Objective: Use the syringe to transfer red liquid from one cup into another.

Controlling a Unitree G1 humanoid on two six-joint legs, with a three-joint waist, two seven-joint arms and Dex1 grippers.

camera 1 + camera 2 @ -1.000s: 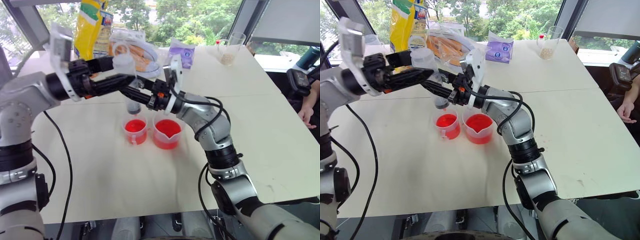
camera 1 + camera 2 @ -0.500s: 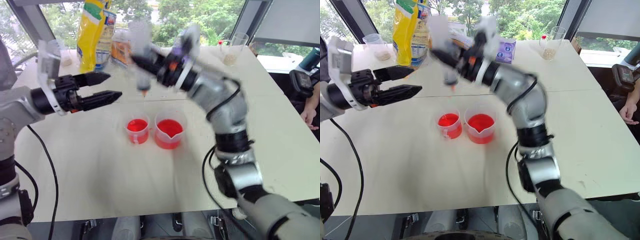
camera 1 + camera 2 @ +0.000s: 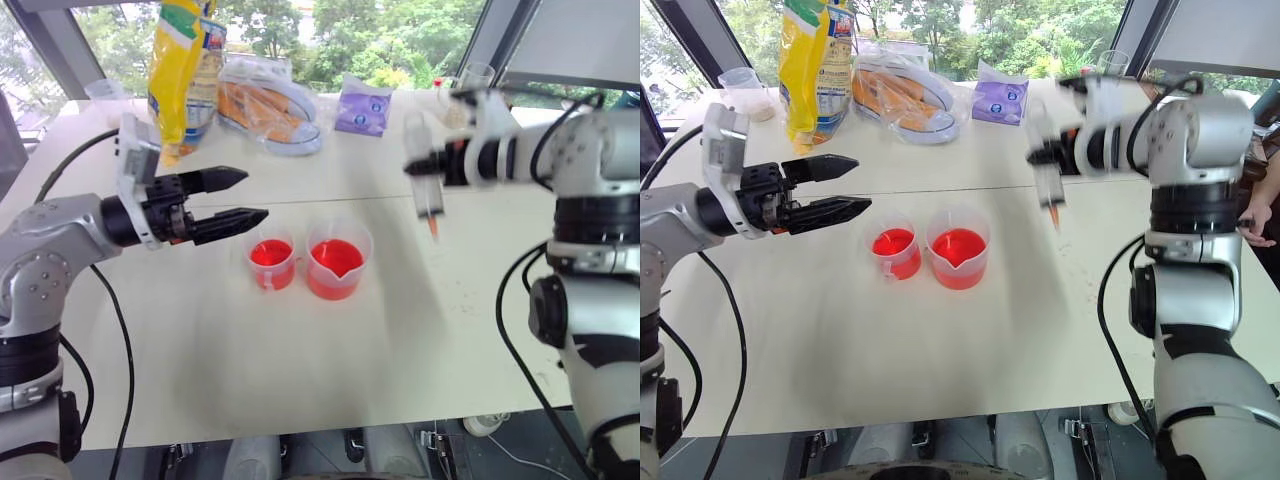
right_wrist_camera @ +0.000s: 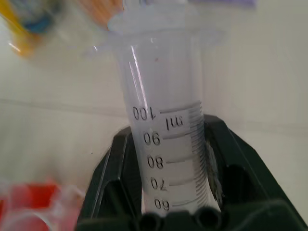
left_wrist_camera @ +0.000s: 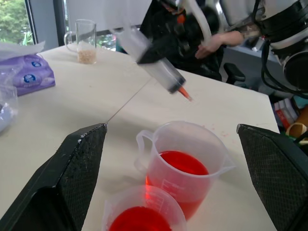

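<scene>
Red liquid (image 3: 335, 258) sits in both the spouted beaker (image 3: 338, 262) and the small cup (image 3: 272, 262) touching its left side. Right of the beaker, well above the table (image 3: 300, 370), the right gripper (image 3: 447, 162) clamps the syringe (image 3: 428, 200), tip down. The left gripper (image 3: 240, 197) hangs spread near the cup. Judged after the draw; next, laying the syringe down on the table

left gripper (image 5: 173, 187): fingers wide apart, flanking spouted beaker (image 5: 185, 166) | beaker: red liquid (image 5: 184, 162) inside | smaller cup (image 5: 143, 221): touching or just beside beaker, nearer camera, red inside | syringe (image 5: 155, 65): tilted above and beyond beaker, reddish tip down, apart | glass with beige contents (image 5: 86, 42): well beyond beaker
</scene>
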